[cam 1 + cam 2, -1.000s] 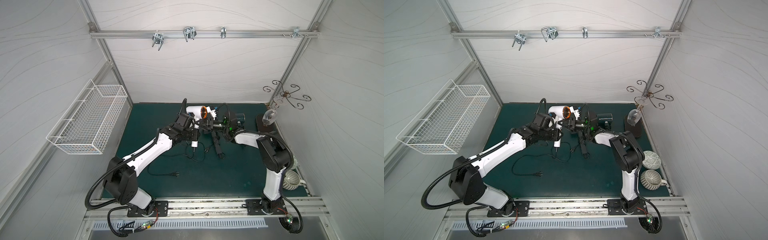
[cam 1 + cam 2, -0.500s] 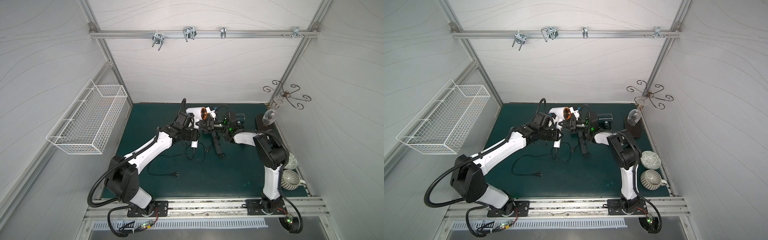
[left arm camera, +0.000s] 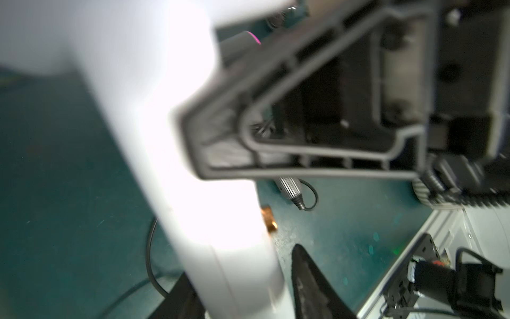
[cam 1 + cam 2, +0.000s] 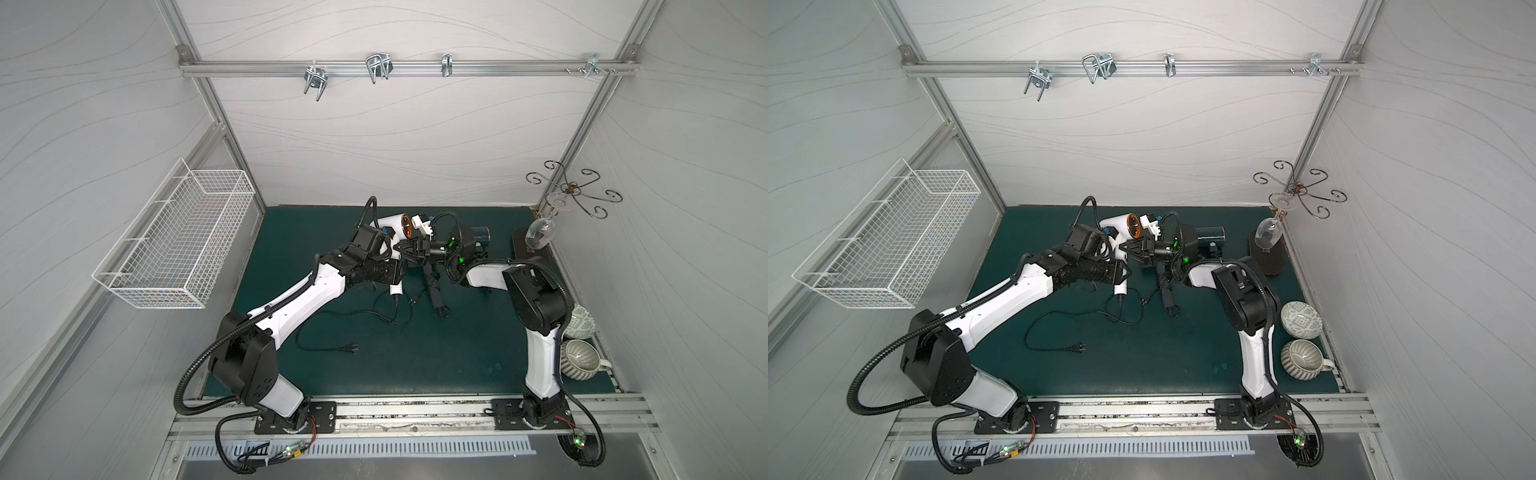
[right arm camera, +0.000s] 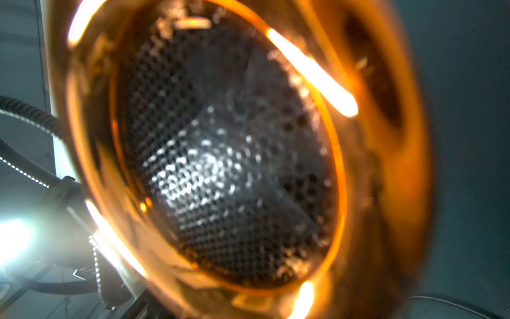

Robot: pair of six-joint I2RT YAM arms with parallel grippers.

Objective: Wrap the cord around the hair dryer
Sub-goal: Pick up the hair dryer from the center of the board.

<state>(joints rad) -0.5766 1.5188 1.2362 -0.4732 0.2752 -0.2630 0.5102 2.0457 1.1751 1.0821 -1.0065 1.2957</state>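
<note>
Left end effector eased apart (astride handle), right end effector — elbow bent — clamps hair dryer

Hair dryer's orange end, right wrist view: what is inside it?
A dark honeycomb mesh fills the orange ring. Whatever lies behind the mesh is covered, and blur hides finer detail.

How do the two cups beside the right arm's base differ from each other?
The patterned cup carries a pale printed pattern; the ribbed cup is plain grey with grooves. The ribbed cup shows a handle; none is visible on the patterned cup. Both sit at the right edge of the mat.
</note>
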